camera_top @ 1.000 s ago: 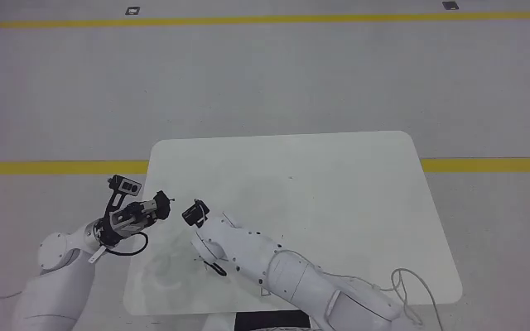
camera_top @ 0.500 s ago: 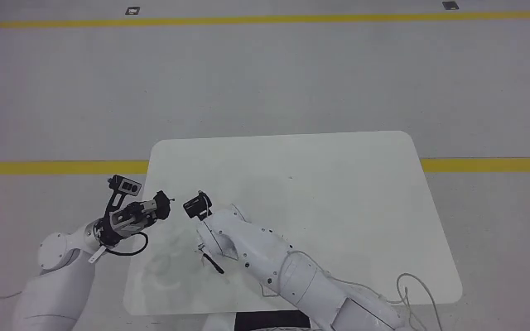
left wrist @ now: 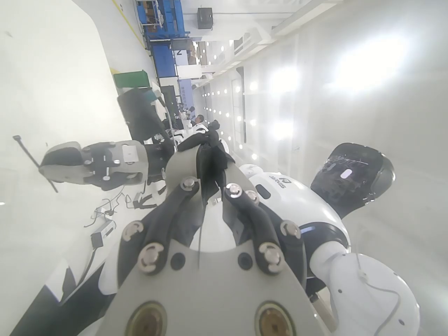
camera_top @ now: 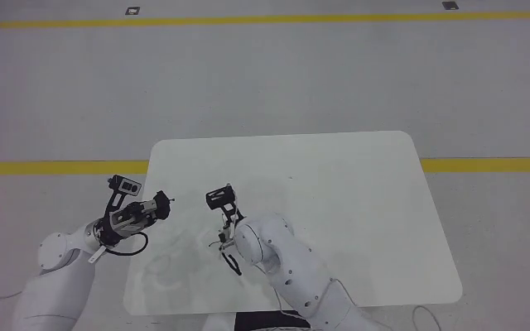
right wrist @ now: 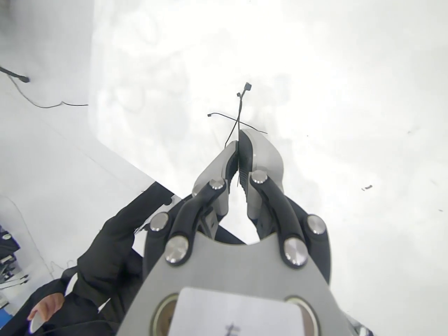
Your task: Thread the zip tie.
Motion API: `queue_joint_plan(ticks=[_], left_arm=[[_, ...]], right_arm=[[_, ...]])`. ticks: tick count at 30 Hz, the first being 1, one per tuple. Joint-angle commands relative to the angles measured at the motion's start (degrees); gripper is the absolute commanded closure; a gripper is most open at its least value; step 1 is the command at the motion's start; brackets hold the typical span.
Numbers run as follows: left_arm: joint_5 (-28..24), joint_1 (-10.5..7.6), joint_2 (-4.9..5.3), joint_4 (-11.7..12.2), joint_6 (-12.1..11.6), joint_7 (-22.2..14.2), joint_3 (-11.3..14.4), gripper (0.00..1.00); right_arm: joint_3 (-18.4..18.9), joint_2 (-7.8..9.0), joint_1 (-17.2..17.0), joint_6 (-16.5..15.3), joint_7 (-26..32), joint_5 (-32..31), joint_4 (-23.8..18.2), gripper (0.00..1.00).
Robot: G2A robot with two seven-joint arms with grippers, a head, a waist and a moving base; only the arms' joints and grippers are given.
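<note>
Plain white rounded counter [camera_top: 373, 165] is set on a pale grey floor [camera_top: 265, 74] crossed by yellow lines [camera_top: 472, 165], the zip tie [left wrist: 26, 151] is kept pinched in the closed right jaws low over the counter's near-left part, a loose tie [right wrist: 224, 117] is seen lying just past them, and the left jaws are clamped on a thin black strand [left wrist: 200, 243] by the left edge.

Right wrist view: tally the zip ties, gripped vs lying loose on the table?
Held zip tie, in the right gripper: 1
Loose zip ties on the table: 2
Total: 3 zip ties
</note>
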Motion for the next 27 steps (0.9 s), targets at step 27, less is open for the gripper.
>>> queue_joint_plan(ticks=[27], left_arm=[[0.0,0.0,0.0,0.0,0.0,0.0,0.0,1.0]], right_arm=[[1.91,5.11,-10.5,3.31,-42.56,16.18,-11.88,1.0]])
